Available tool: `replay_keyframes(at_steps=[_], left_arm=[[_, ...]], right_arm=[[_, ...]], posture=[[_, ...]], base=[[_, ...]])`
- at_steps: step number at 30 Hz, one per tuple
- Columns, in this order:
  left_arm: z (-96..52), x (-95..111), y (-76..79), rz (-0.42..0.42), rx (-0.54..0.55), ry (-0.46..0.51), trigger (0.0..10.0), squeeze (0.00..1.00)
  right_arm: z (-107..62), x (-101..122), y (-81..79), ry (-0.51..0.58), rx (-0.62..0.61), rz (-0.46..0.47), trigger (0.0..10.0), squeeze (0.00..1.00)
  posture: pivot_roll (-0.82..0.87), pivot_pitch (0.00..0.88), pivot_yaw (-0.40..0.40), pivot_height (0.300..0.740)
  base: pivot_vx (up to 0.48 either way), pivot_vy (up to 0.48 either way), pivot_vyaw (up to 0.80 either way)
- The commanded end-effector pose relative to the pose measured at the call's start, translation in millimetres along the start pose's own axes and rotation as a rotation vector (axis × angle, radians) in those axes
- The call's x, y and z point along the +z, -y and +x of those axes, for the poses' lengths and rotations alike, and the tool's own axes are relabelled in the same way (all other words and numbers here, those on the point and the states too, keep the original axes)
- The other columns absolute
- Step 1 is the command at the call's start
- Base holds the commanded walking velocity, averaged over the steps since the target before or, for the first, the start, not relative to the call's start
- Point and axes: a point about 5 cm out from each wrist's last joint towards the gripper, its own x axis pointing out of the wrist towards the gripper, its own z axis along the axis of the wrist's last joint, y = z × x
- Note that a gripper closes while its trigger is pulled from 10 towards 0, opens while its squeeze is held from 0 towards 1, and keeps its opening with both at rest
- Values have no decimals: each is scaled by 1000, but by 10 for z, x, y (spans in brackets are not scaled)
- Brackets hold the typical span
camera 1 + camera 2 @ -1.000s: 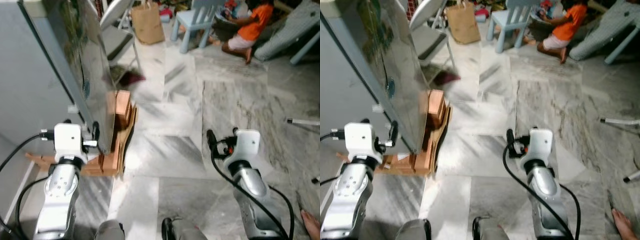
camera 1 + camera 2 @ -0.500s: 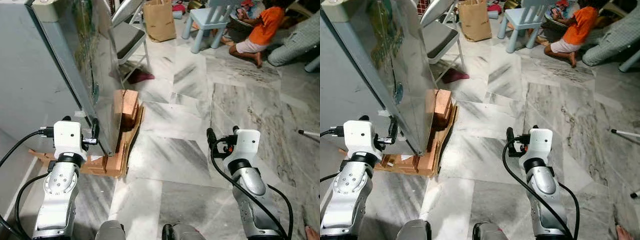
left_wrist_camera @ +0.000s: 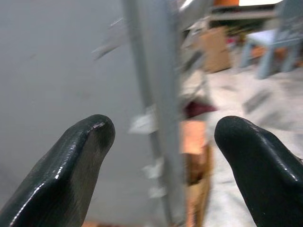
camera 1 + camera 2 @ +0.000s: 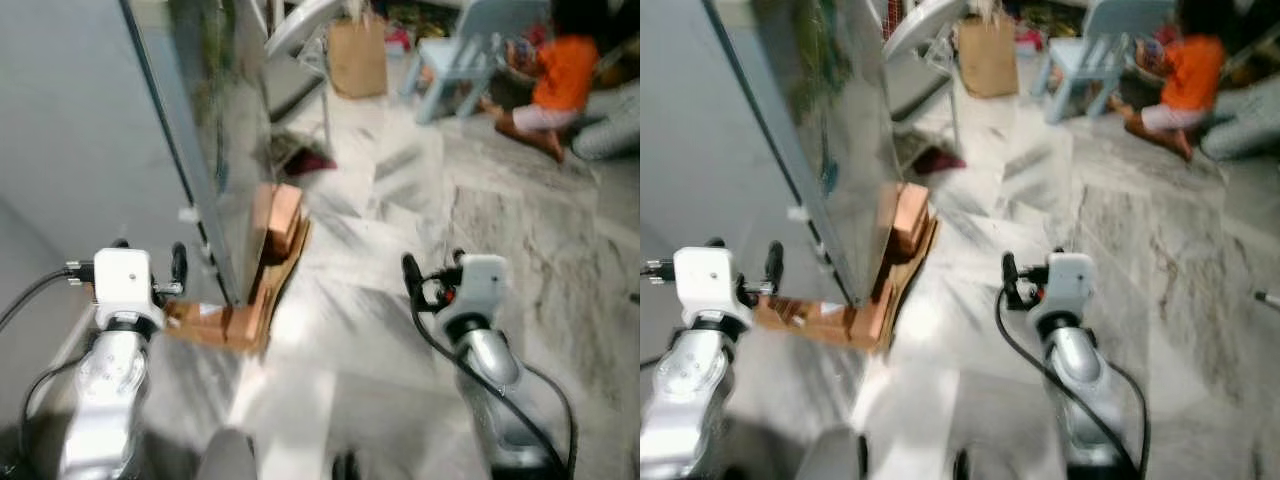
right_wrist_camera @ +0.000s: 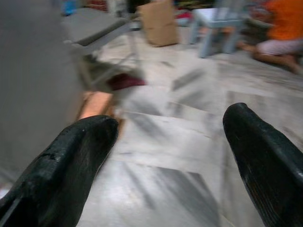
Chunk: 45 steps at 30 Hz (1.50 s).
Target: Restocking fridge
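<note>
1. Grey fridge [image 4: 90, 150] stands at the robot's left, its shiny door [image 4: 215, 130] edge-on and shut against the body, with wooden blocks and cardboard [image 4: 265, 270] at its foot.
2. Left gripper [image 3: 161, 156] is raised in front of the door's edge, fingers spread wide, holding nothing.
3. Right gripper [image 5: 170, 156] hangs over the marble floor [image 4: 520, 220], fingers also parted and empty.
4. Farther off are a brown paper bag [image 4: 357, 55], a pale blue chair [image 4: 455, 55], a folding chair [image 4: 925, 40] and a person in orange [image 4: 560, 80] on the floor.
</note>
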Motion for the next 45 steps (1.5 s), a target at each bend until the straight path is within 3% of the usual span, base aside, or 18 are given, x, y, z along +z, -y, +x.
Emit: replay_keyframes(at_steps=[1, 8, 17, 27, 45], left_arm=[[8, 12, -1, 4, -11, 5, 10000, 0], [13, 34, 12, -1, -33, 16, 10000, 0], [-29, 25, 33, -12, -42, 13, 10000, 0], [-65, 1, 38, -10, -31, 4, 10000, 0], [-260, -64, -9, 1, 24, -36, 10000, 0]], right_arm=[[0, 25, 38, 7, -12, -4, 10000, 0], [9, 27, 55, 9, -16, -9, 10000, 0], [20, 26, 40, 11, -10, -8, 10000, 0], [11, 21, 52, 8, -12, -12, 10000, 0], [14, 8, 52, 2, -9, -15, 10000, 0]], posture=[[82, 149, -70, 740], [84, 148, -69, 740], [89, 148, -71, 740], [86, 150, -71, 740], [96, 154, -72, 740]], base=[[0, 0, 0], [0, 0, 0], [311, 0, -723], [295, 0, 0], [73, 0, 0]])
